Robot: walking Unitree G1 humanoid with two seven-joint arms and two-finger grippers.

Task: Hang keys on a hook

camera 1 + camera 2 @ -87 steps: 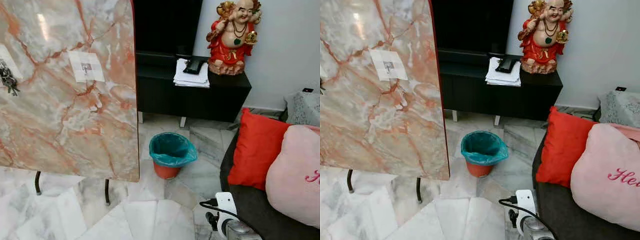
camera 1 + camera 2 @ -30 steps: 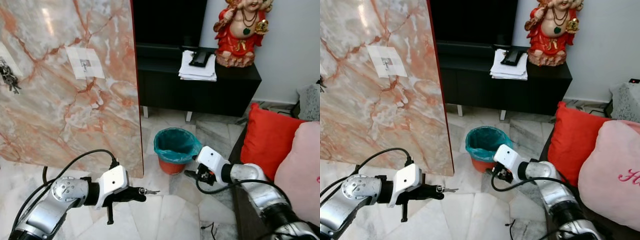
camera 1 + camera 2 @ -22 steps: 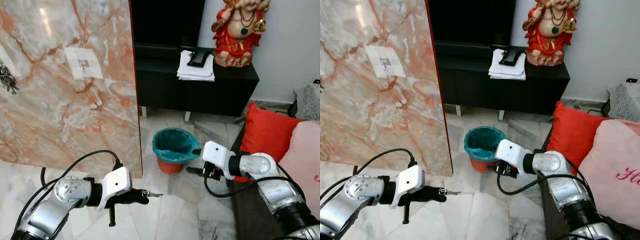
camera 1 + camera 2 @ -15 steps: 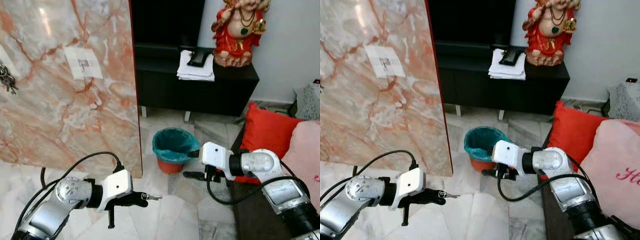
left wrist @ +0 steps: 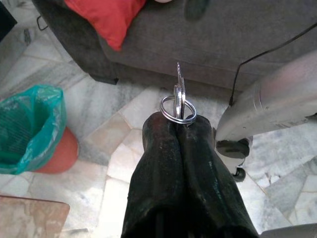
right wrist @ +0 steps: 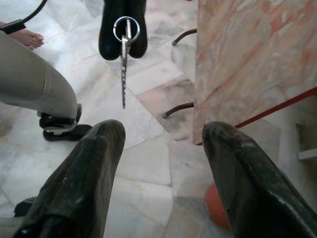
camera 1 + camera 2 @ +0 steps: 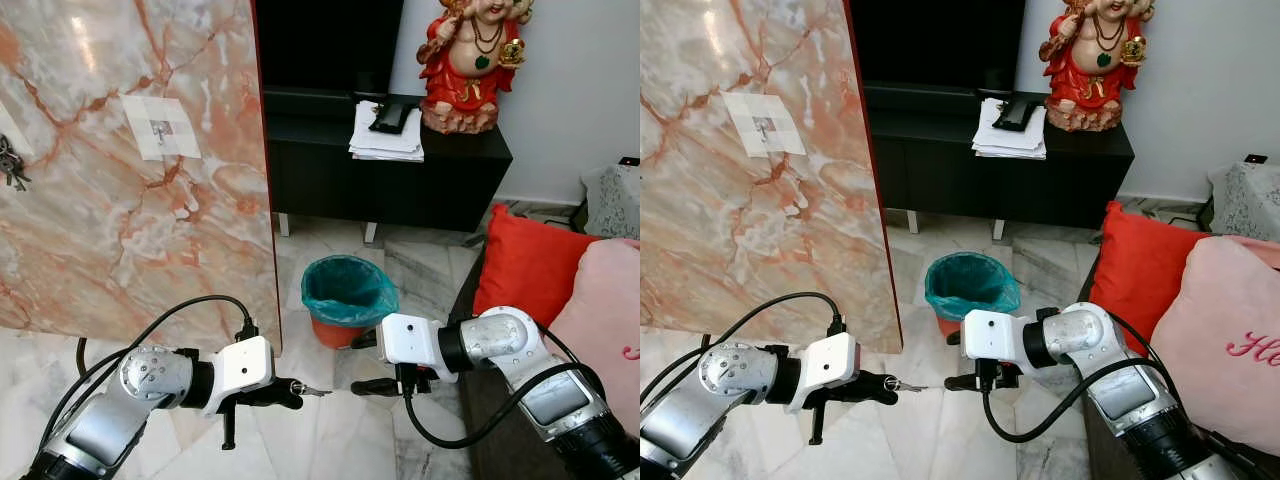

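Note:
A small bunch of keys (image 7: 310,390) on a silver ring (image 5: 177,106) sticks out level from my left gripper (image 7: 287,392), which is shut on the ring high over the marble floor. My right gripper (image 7: 363,364) is open just right of the key tip, its fingers (image 6: 94,163) spread wide and facing the key (image 6: 123,74). On the tall marble panel (image 7: 130,230) at the left is a white patch with a small hook (image 7: 160,127). Another bunch of keys (image 7: 10,165) hangs at the panel's far left edge.
A red bin with a teal liner (image 7: 349,293) stands beyond the grippers. Behind it is a black cabinet (image 7: 400,180) with papers and a red statue (image 7: 468,60). A sofa with red (image 7: 520,270) and pink cushions lies at the right. A person's bare foot (image 6: 22,37) is nearby.
My right gripper has swung left and up from beside the bin until it faces the key tip. The left gripper keeps the keys and has moved up and across. The camera shifted slightly.

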